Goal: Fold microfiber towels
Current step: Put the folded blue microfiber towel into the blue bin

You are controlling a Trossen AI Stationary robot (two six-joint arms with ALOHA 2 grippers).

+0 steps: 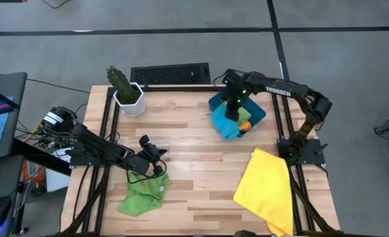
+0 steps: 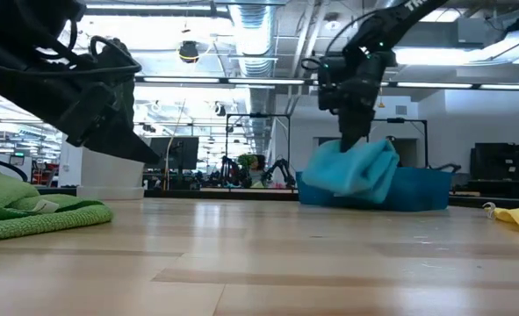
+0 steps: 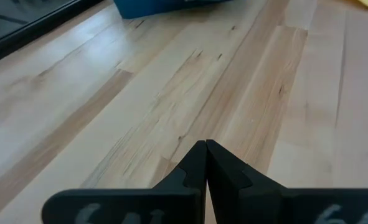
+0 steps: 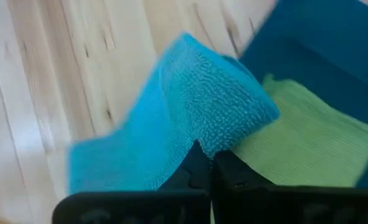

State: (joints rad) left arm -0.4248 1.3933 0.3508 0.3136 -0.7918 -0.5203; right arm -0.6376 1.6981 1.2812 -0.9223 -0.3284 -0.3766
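Observation:
A light blue towel (image 1: 226, 126) drapes over the left rim of the dark teal bin (image 1: 257, 112) at the table's far right. My right gripper (image 1: 232, 110) is shut on it from above. An orange towel (image 1: 245, 125) and a green towel (image 4: 302, 146) lie in the bin. A second green towel (image 1: 145, 194) lies crumpled at the near left. My left gripper (image 1: 158, 156) hovers just beyond it, shut and empty over bare wood (image 3: 202, 93). The large yellow towel (image 1: 266, 191) lies at the near right and hangs over the table's near edge. My right gripper pinches a raised fold of the light blue towel (image 4: 202, 134) between its two fingers, coming from above and pointing down. The towel hangs below the fingers (image 2: 351, 171), spread over the bin's rim, with its lower part toward the table.
A cactus in a white pot (image 1: 125, 92) stands at the far left corner. A black grille-like bar (image 1: 170, 74) lies along the far edge. Bare wood (image 1: 201, 164) lies between the green and yellow towels.

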